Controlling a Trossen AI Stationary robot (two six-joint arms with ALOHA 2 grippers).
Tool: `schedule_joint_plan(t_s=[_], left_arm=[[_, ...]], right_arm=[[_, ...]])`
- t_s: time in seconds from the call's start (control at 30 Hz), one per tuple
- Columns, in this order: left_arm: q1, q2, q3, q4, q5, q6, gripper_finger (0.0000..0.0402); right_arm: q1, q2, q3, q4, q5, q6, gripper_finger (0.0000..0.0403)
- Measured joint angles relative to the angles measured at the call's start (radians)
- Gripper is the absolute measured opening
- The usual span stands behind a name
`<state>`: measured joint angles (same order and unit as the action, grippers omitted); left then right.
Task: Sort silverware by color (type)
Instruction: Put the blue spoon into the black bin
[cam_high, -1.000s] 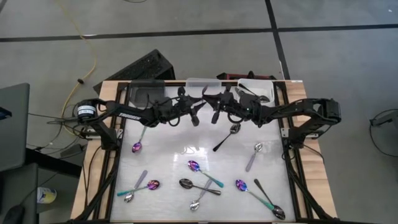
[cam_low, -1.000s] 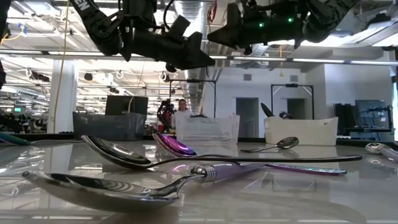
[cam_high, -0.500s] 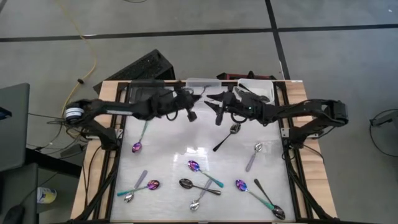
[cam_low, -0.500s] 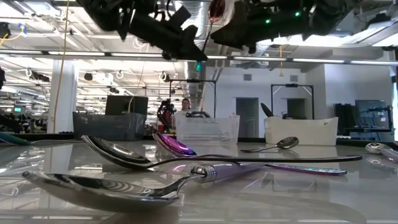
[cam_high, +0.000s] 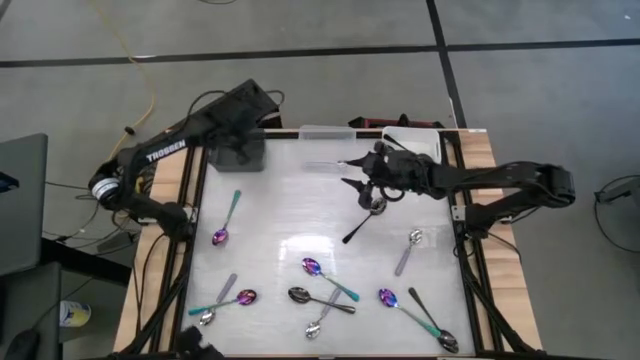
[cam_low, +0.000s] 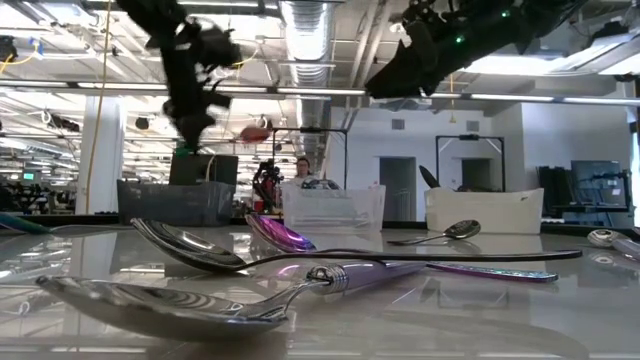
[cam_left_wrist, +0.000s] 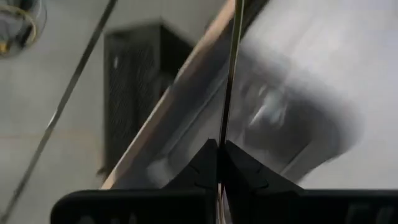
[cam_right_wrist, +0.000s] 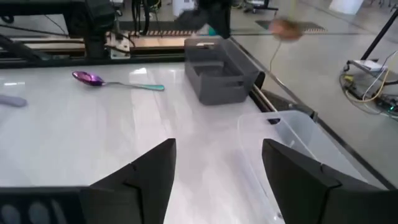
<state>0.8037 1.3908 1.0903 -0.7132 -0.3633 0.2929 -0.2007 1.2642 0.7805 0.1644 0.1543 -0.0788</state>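
A: Top view first. Where's each arm?

B: Left gripper (cam_high: 238, 146) is up at the bench's (cam_high: 262, 222) far-left corner. Right gripper (cam_high: 364, 186) is mid-bench toward the far edge, jaws wide w/ nothing in them. Loose spoon (cam_high: 372, 209) sits just on its near side, bowl closest to the jaws, handle slanting off toward the near-left corner.

A: Low view?

B: Not much extra. Left arm hangs over the dark bin (cam_low: 165, 200), and a small reddish blob floats beside it. Prob. a spoon bowl, can't be sure. Right arm is high up, clear of the bench.

A: Left wrist?

B: Jaws pinched tight on the held spoon (cam_left_wrist: 231, 74), only its thin handle showing, sticking straight out from the fingertips. Blurry bin shape beyond it.

A: Right wrist?

B: Fingers (cam_right_wrist: 149, 171) spread wide, empty. Past them are the dark bin, the clear bin (cam_right_wrist: 298, 143) and a purple spoon (cam_right_wrist: 118, 83) w/ teal handle flat on the bench.

A: So next pick?

B: I'd say the right arm, it's far nearer the loose spoon. It'd need to turn the jaws across that slanted handle.
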Motion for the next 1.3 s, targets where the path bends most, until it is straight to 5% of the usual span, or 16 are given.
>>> schedule_joint_plan(t_s=[0.13,0.33,0.5,1.07,1.3], left_arm=[[0.112,0.003,-0.060,0.028,0.009,0.173,0.0000],[0.209,0.003,-0.087,0.011,0.010,0.239,0.0000],[0.255,0.002,-0.135,-0.012,0.120,0.285,0.0000],[0.261,0.002,-0.176,0.015,0.122,0.232,0.0002],[0.224,0.002,-0.176,-0.030,0.103,0.221,0.0034]], right_arm=[[0.006,0.014,-0.001,-0.008,0.000,0.000,0.0263],[0.005,0.016,-0.001,-0.036,-0.002,0.000,0.0263],[0.001,0.016,-0.001,-0.041,-0.002,-0.001,0.0263],[-0.012,0.017,-0.001,-0.041,0.001,-0.008,0.0263],[-0.010,0.017,-0.001,-0.042,0.001,-0.008,0.0263]])
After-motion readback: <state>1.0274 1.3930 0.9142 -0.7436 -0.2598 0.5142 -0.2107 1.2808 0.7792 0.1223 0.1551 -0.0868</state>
